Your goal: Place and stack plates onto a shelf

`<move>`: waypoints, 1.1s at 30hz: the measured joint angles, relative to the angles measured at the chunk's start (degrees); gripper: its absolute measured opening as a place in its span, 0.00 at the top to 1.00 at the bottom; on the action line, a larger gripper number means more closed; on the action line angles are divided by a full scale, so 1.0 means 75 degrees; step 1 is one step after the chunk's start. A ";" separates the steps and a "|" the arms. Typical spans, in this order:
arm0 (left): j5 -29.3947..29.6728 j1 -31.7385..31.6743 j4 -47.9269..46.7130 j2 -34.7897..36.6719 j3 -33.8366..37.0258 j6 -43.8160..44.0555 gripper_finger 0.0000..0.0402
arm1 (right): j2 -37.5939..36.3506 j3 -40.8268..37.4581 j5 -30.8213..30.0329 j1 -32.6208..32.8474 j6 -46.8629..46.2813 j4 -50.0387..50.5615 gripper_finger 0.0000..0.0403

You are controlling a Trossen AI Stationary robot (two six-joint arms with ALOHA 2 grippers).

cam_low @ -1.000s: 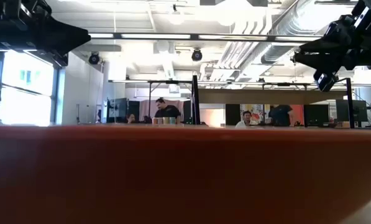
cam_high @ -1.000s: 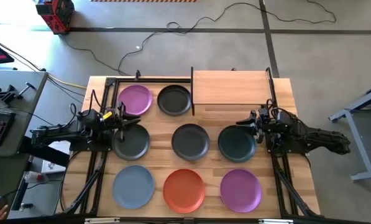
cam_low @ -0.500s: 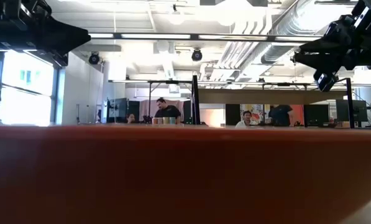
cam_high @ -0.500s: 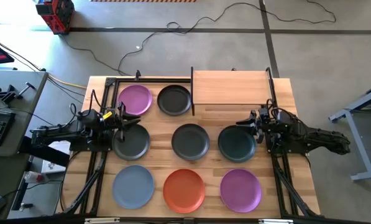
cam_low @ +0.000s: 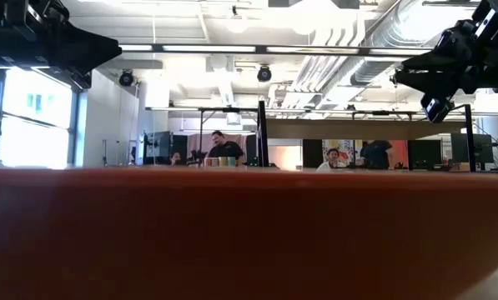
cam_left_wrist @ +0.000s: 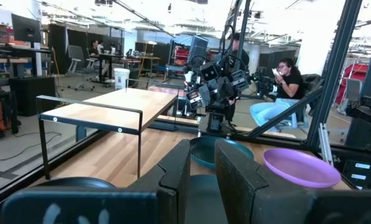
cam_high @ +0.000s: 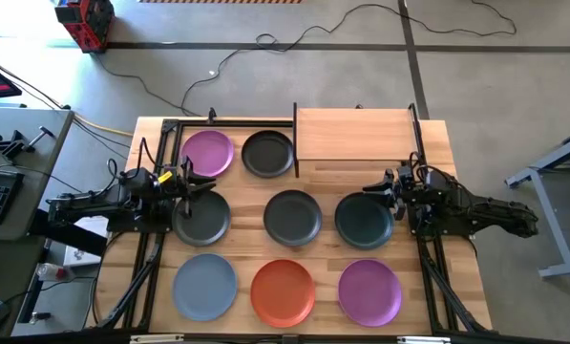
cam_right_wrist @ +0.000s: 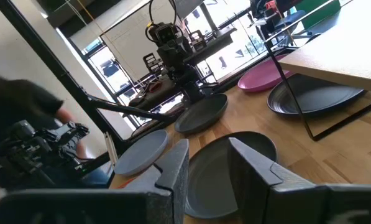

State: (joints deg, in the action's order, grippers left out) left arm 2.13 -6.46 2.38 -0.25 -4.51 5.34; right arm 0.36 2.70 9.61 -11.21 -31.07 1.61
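We've got the big slatted table (cam_high: pixel 456 277) filling the high view, w/ the shelf (cam_high: pixel 353 134) sitting at its far right, its light wood top bare, black posts at the corners. To the left of the shelf, on the table, we see a purple plate (cam_high: pixel 208 153) and right beside it a black plate (cam_high: pixel 267 153).

Middle row, left to right: dark plate (cam_high: pixel 205 219), centre dark plate (cam_high: pixel 292 217), right dark plate (cam_high: pixel 361 222), all apart from each other. Near row: light blue plate (cam_high: pixel 205 285), orange plate (cam_high: pixel 283 291), second purple plate (cam_high: pixel 370 291). In the low view that orange plate's rim fills the whole lower half, so we get little else from there; people sit at desks in the room behind.

Left arm comes in from the left edge, its left gripper (cam_high: pixel 195 182) above the far-left rim of the left dark plate. In its wrist view the fingers (cam_left_wrist: pixel 235 177) stand a bit apart, nothing between them. Right arm comes in from the right, right gripper (cam_high: pixel 378 186) over the far-right rim of the right dark plate; its fingers (cam_right_wrist: pixel 253 168) are spread too, holding nothing. Can't tell from above if either touches its plate.
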 joint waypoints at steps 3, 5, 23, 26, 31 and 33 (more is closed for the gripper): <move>0.0000 -0.0002 0.0000 0.0000 0.0000 0.0000 0.84 | 0.0000 0.0000 0.0000 0.0000 0.0002 -0.0002 0.77; 0.0000 -0.0002 0.0000 0.0000 -0.0001 0.0000 0.84 | -0.0001 0.0000 0.0000 0.0001 0.0002 -0.0001 0.77; 0.0000 -0.0002 0.0011 0.0000 0.0000 0.0000 0.84 | -0.0001 0.0001 0.0000 0.0000 0.0001 -0.0001 0.77; 0.0150 0.0001 0.0098 0.0000 -0.0001 -0.0003 0.84 | 0.0000 0.0003 0.0000 0.0001 0.0000 -0.0003 0.77; 0.0806 -0.0002 0.0221 0.0000 0.0000 0.0111 0.84 | -0.0001 0.0001 0.0000 0.0000 0.0001 -0.0001 0.77; 0.0821 -0.0002 0.0242 0.0000 0.0000 0.0435 0.84 | 0.0000 0.0001 0.0000 0.0001 0.0000 -0.0002 0.77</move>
State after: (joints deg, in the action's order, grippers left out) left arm 8.29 -6.48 4.19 -0.25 -4.51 8.60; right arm 0.36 2.70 9.61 -11.21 -31.07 1.59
